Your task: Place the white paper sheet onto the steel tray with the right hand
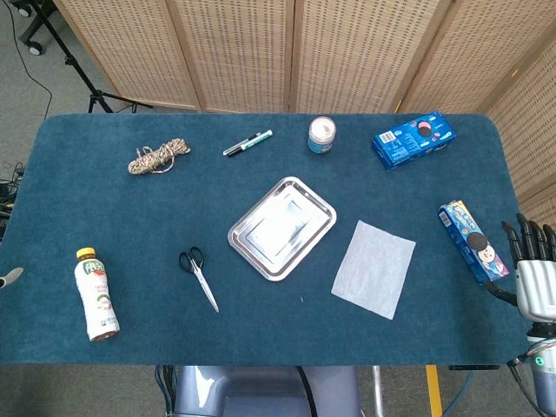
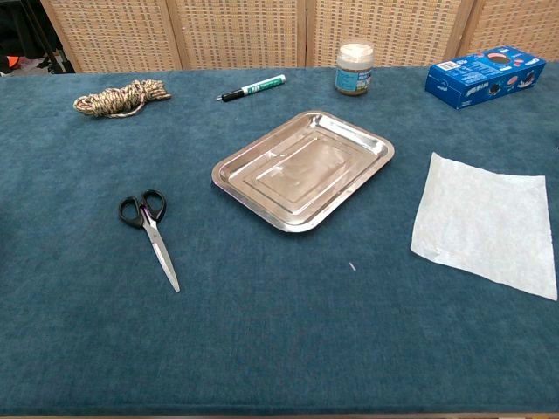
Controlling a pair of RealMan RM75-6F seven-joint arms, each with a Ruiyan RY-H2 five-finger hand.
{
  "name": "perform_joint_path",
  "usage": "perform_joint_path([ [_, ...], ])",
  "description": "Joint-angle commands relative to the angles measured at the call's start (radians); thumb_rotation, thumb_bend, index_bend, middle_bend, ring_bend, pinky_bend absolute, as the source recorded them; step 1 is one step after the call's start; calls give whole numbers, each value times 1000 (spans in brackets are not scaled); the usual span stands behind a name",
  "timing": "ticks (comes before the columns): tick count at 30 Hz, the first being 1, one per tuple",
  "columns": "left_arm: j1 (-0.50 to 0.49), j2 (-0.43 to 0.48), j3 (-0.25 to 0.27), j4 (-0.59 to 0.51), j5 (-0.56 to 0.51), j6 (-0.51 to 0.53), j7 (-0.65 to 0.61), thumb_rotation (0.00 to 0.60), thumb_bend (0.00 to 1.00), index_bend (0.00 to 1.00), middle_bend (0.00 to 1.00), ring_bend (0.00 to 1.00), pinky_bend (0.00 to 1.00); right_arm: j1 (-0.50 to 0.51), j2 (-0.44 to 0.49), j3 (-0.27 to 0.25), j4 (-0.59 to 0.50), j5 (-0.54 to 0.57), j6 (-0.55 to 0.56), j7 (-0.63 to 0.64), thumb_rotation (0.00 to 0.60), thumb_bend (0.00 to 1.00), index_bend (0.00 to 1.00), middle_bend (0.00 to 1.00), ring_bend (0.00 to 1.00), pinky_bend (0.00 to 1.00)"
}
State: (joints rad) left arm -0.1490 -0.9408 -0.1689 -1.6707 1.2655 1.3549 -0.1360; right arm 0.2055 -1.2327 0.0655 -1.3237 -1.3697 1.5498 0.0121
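Note:
The white paper sheet lies flat on the blue tablecloth, right of centre. Just to its left sits the empty steel tray, turned at an angle. My right hand hovers off the table's right edge, well right of the sheet, its fingers straight, apart and holding nothing. The chest view does not show it. At the left edge of the head view a small grey tip pokes in, probably my left hand; its fingers are out of frame.
A blue cookie pack lies between the sheet and my right hand. Scissors and a drink bottle are at the left. Along the back are a rope coil, a marker, a jar and a blue box.

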Motion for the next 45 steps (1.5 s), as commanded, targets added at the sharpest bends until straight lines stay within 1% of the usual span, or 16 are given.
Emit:
perform_joint_path([
  [1, 0, 0, 1, 1, 2, 2, 3, 600, 0, 0, 0, 0, 0, -1, -2, 5, 9, -4, -18, 10, 600, 0, 75, 0, 0, 0],
  [5, 4, -2, 2, -1, -2, 10, 9, 600, 0, 0, 0, 0, 0, 4, -6, 6, 17, -17, -44, 19, 600, 0, 86, 0, 0, 0],
  [6, 5, -2, 2, -2, -3, 12, 10, 600, 0, 0, 0, 0, 0, 10, -5, 4, 16, -27, -58, 33, 600, 0, 97, 0, 0, 0],
  [8, 8, -3, 2, -6, -8, 14, 13, 600, 0, 0, 0, 0, 0, 44, 14, -4, -4, -63, -120, 91, 600, 0, 122, 0, 0, 0],
  [12, 6, -5, 0, -7, -10, 17, 20, 600, 0, 0, 0, 0, 0, 138, 67, -3, -50, -139, -236, 198, 600, 0, 194, 0, 0, 0],
  [15, 5, -8, -3, -9, -26, 13, 27, 600, 0, 0, 0, 0, 0, 240, 98, 13, -84, -178, -362, 239, 600, 0, 220, 0, 0, 0],
  [16, 4, -8, -5, -8, -31, 11, 29, 600, 0, 0, 0, 0, 0, 282, 105, 23, -96, -176, -422, 230, 600, 0, 222, 0, 0, 0],
  [19, 5, -8, -7, -9, -36, 12, 26, 600, 0, 0, 0, 0, 0, 364, 99, 52, -108, -144, -540, 167, 600, 6, 228, 0, 0, 0],
  [20, 5, -8, -7, -9, -36, 12, 26, 600, 0, 0, 0, 0, 0, 374, 97, 58, -110, -132, -557, 154, 600, 20, 231, 0, 0, 0],
  [22, 2, -8, -5, -7, -32, 4, 24, 600, 0, 0, 0, 0, 0, 416, 76, 77, -112, -88, -626, 112, 600, 104, 240, 0, 0, 0],
  [24, -2, -6, 0, -4, -27, -9, 19, 600, 0, 0, 0, 0, 0, 453, 56, 92, -112, -43, -690, 79, 600, 150, 247, 0, 0, 0],
  [27, -4, -4, 0, 1, -27, -16, 15, 600, 0, 0, 0, 0, 0, 511, 14, 112, -90, 24, -773, 18, 600, 155, 261, 0, 0, 0],
  [34, -4, -3, 3, 2, -24, -20, 8, 600, 0, 0, 0, 0, 0, 596, -83, 128, -29, 152, -853, -157, 600, 148, 270, 0, 0, 0],
  [39, -5, -3, 4, 3, -21, -22, 4, 600, 0, 0, 0, 0, 0, 633, -129, 124, -1, 239, -870, -264, 600, 148, 315, 0, 0, 0],
  [45, -7, -2, 6, 5, -21, -26, 1, 600, 0, 0, 0, 0, 0, 666, -190, 113, 42, 340, -876, -353, 600, 158, 325, 0, 0, 0],
])
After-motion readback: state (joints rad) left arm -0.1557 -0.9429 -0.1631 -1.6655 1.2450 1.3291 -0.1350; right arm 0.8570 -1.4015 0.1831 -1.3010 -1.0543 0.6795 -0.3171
